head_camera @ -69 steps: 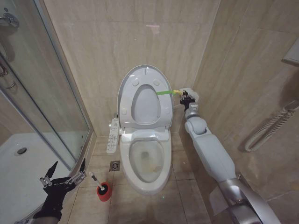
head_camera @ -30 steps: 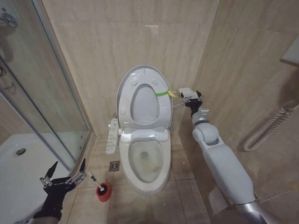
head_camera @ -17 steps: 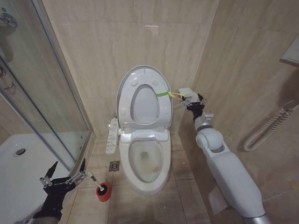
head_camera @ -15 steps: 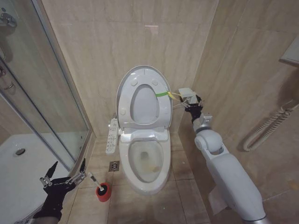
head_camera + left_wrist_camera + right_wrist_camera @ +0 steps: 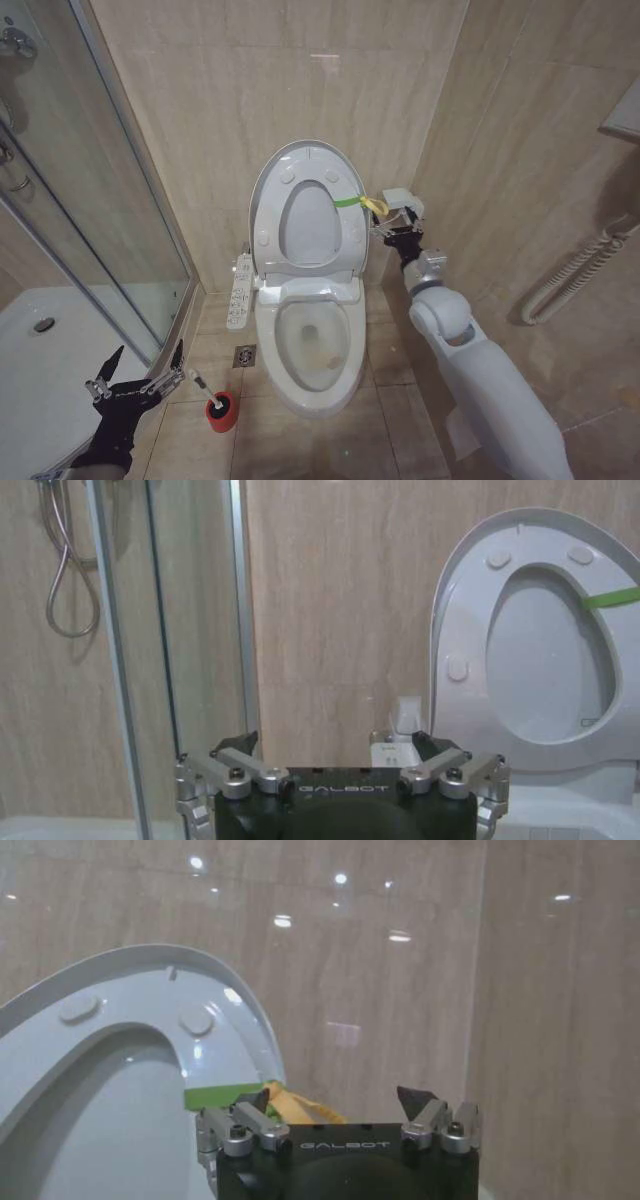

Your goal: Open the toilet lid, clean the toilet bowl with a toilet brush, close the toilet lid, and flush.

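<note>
The toilet lid [image 5: 307,205] is standing upright against the rear wall, with the ring seat raised against it and a green-yellow band [image 5: 358,202] hanging off its right edge. The toilet bowl [image 5: 312,345] is lying exposed below, showing yellowish stains. The right gripper [image 5: 398,230] is hovering just beside the band's loose end, fingers spread apart and gripping nothing. The left gripper [image 5: 137,365] is waiting low beside the shower tray [image 5: 40,370], fingers likewise spread. The toilet brush [image 5: 207,392] is standing tilted in its red holder [image 5: 223,410] on the floor, near the bowl's left front.
</note>
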### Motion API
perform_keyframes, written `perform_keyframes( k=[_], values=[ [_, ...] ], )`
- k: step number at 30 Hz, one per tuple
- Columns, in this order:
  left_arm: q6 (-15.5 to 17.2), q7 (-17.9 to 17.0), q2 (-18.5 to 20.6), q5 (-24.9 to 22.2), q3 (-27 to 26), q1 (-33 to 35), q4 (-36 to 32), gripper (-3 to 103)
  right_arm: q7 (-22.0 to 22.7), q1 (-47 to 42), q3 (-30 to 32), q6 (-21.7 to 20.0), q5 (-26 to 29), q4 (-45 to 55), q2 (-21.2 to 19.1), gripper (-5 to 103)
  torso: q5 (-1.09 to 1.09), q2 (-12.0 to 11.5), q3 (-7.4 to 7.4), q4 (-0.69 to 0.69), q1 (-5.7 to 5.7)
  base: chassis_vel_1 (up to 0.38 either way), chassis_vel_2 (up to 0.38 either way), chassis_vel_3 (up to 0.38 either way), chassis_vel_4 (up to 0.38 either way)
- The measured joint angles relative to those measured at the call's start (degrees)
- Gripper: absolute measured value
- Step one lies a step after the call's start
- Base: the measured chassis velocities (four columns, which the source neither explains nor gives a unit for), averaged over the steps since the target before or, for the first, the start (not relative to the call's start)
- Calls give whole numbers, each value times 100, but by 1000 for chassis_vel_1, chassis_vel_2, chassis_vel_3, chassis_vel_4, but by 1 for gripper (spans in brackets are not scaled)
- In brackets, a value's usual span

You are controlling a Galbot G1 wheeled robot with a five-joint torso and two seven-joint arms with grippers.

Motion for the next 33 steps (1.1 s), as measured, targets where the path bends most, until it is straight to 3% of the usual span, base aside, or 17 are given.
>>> perform_keyframes(
  k=[7, 17, 25, 33],
  values=[
    [0, 0, 0, 0, 0, 0, 0, 100, 5, -909, 655, -5, 118, 481, -93, 88, 2, 0, 0, -1, 0, 0, 0, 0, 0],
    [0, 0, 0, 0, 0, 0, 0, 100, 21, -1841, 996, -26, 158, 1094, -73, 88, 1, 0, -1, -1, 0, 0, 0, 0, 0],
    [0, 0, 0, 0, 0, 0, 0, 100, 9, -2674, 1027, 162, -172, 1458, 274, 88, 1, 0, -1, 0, 0, 0, 0, 0, 0],
    [0, 0, 0, 0, 0, 0, 0, 100, -9, -2904, 1094, 196, -305, 1556, 488, 88, 0, -1, -1, 0, 0, 0, 0, 0, 0]
  ],
)
